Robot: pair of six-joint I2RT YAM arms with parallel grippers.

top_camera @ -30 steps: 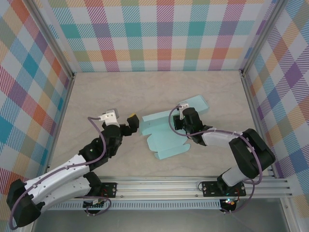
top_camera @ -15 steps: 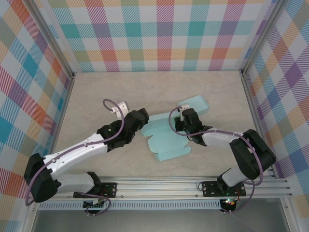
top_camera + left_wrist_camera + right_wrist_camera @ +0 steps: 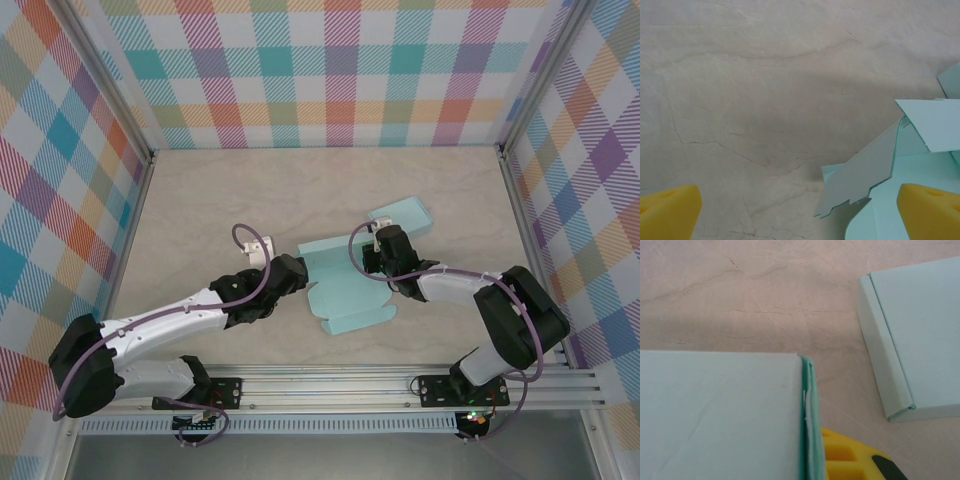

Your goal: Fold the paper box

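A light-teal paper box (image 3: 345,295) lies partly flattened on a pale, marbled table (image 3: 210,190).

At the box's left edge sits the left gripper (image 3: 292,275). Its jaws are spread wide and hold nothing. In the left wrist view, its two yellow fingertips (image 3: 667,212) stand far apart, one over bare table to the left of the box and one over the box's floor. Between them, a jagged-edged side flap (image 3: 862,175) of the box (image 3: 930,130) stands tilted up.

At the box's upper right edge, the right gripper (image 3: 370,262) is pinched closed on a raised wall of the box. The right wrist view shows that wall's doubled edge (image 3: 807,420) pressed against a yellow fingertip (image 3: 845,457).

Just beyond the box's upper right lies a separate, folded teal box.
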